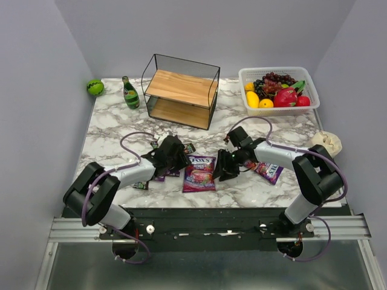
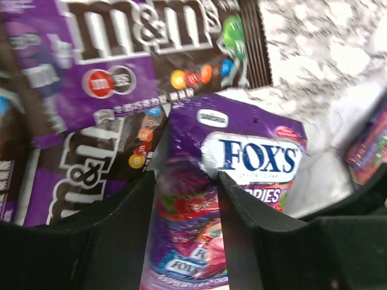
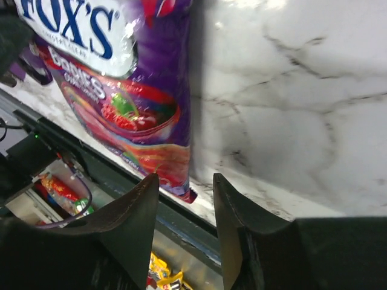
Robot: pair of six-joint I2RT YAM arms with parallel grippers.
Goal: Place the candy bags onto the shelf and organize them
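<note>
Two big bags are laid flat on the table (image 1: 121,127): the middle FOX'S bag (image 1: 199,172) and the other FOX'S bag (image 1: 269,171). The shelf (image 1: 181,90) is set well apart at the back. The left gripper (image 2: 186,175) is held half open over the middle FOX'S bag, beside the M&M's packets (image 2: 121,60). The right gripper (image 3: 186,180) is held half open at that bag's corner. Nothing is gripped.

The FOX'S bag (image 2: 248,151) is glossy, crinkled plastic film; the M&M's packets (image 2: 139,36) are smooth and shiny too. The tabletop (image 3: 290,90) looks like polished white marble, and the shelf (image 1: 181,88) pairs thin black wire with matt pale wood.
</note>
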